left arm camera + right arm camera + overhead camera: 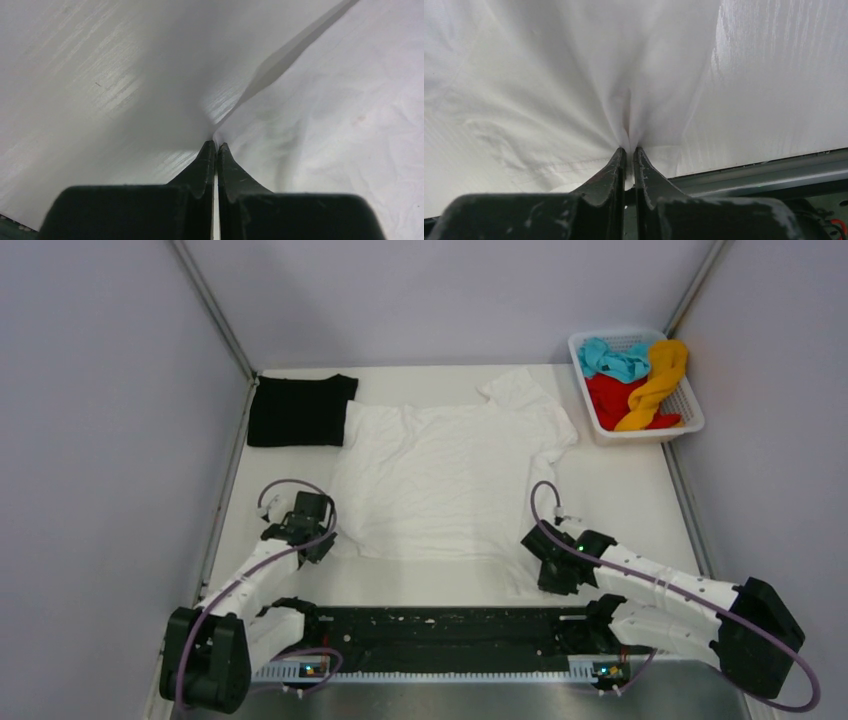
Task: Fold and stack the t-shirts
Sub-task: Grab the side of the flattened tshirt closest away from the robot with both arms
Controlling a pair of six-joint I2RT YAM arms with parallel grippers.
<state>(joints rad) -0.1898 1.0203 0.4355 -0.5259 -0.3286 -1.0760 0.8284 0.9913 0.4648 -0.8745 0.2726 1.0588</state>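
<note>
White t-shirt [450, 470] lies spread flat, stretching away from the left gripper [216, 146] and right gripper [629, 149]. The left pinches the near hem corner, the right the near sleeve, jaws pressed together on cloth. Best to draw the near side back evenly, flat on the table, then let go. A folded black shirt [300, 410] sits beyond the left gripper and a basket [690, 425] beyond the right, on a smooth pale table [620, 500] between grey walls [100, 440].

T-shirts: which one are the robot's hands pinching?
The white t-shirt, spread flat: left gripper and right gripper both clamp its near edge. The black t-shirt lies folded far left; the coloured t-shirts sit in the basket.
</note>
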